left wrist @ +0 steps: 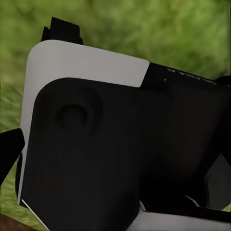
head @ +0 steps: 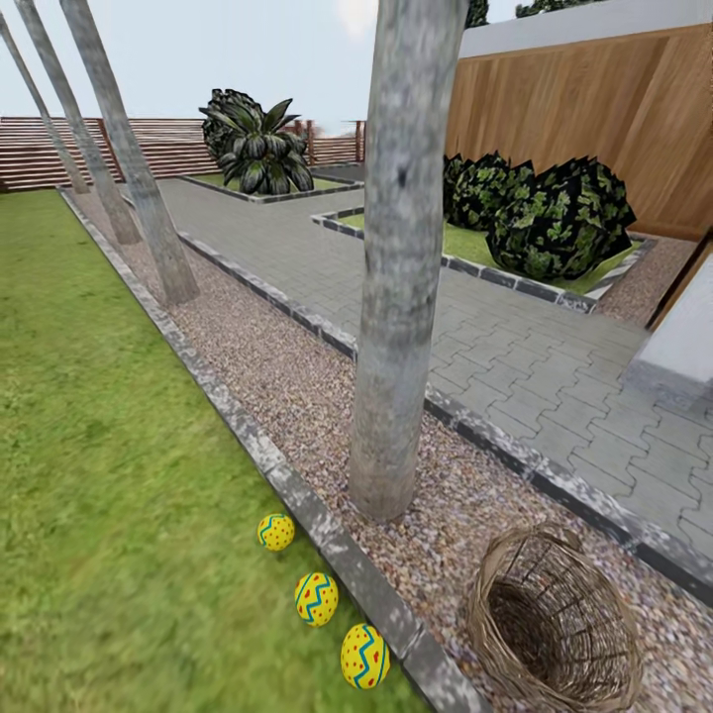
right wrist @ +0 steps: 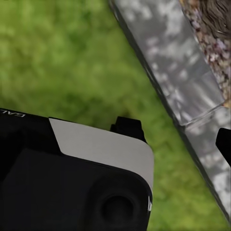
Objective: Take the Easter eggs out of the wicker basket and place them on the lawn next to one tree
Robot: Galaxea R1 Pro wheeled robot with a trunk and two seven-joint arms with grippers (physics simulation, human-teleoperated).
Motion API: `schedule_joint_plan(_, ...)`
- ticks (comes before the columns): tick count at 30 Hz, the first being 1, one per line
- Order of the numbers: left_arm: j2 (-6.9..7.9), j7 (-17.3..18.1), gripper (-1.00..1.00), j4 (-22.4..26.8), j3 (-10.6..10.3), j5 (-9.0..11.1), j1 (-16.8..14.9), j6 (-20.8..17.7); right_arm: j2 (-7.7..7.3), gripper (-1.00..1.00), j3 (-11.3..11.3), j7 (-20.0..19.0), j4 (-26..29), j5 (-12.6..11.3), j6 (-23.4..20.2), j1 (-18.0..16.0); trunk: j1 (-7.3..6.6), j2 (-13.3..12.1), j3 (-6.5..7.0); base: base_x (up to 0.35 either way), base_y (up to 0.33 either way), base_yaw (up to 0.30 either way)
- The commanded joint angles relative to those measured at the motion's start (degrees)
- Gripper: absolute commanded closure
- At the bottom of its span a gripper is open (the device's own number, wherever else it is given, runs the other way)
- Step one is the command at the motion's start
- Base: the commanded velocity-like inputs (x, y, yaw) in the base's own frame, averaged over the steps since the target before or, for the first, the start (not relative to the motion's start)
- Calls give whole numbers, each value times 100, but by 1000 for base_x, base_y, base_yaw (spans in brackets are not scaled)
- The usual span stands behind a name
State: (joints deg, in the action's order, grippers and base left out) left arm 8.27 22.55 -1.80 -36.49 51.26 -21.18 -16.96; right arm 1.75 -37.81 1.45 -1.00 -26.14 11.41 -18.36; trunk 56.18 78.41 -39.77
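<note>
Three yellow Easter eggs with red dots and blue-green zigzags lie in a row on the lawn along the kerb: one, one and one. They rest close to the foot of a thick mottled-grey tree that stands in the gravel just across the kerb. The wicker basket stands upright on the gravel, with nothing inside. In the left wrist view a black finger shows at the edge over grass. A black finger in the right wrist view hangs over the kerb, far out to the side.
A grey stone kerb divides lawn from the pebble gravel strip. Grey paving lies beyond, with shrubs and a wooden fence. More grey trunks line the gravel. A black-and-white robot part blocks much of both wrist views.
</note>
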Motion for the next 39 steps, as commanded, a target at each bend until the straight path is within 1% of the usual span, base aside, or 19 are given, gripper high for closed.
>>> schedule_joint_plan(1, 5, 30, -100, -13, -42, 57, -5, -18, 3, -100, -46, 13, -9, -40, 20, -3, 0, 2, 5, 0, 0, 0)
schedule_joint_plan(8, 49, 30, -100, -16, -49, 29, -1, -9, -3, -100, -42, 13, -9, -40, 27, -1, 0, 2, 69, 0, 0, 0)
schedule_joint_plan(10, 136, 30, -100, -20, -51, 19, 0, -9, -6, -100, -42, 13, -12, -40, 27, -1, 0, 2, 88, 0, 0, 0)
schedule_joint_plan(13, 191, 30, -100, -20, -53, 18, 0, -9, -6, -100, -43, 13, -8, -40, 52, -1, 0, 2, 115, 0, 0, 0)
schedule_joint_plan(18, 192, 30, -100, -20, -59, 17, 0, -9, 0, -100, -43, 13, -12, -40, 117, -1, 0, 2, 161, 0, 0, 0)
schedule_joint_plan(39, 192, 30, -100, -20, -60, 16, 0, -9, 0, -100, -46, 13, -14, -40, 133, 8, 0, 2, 354, 0, 0, 0)
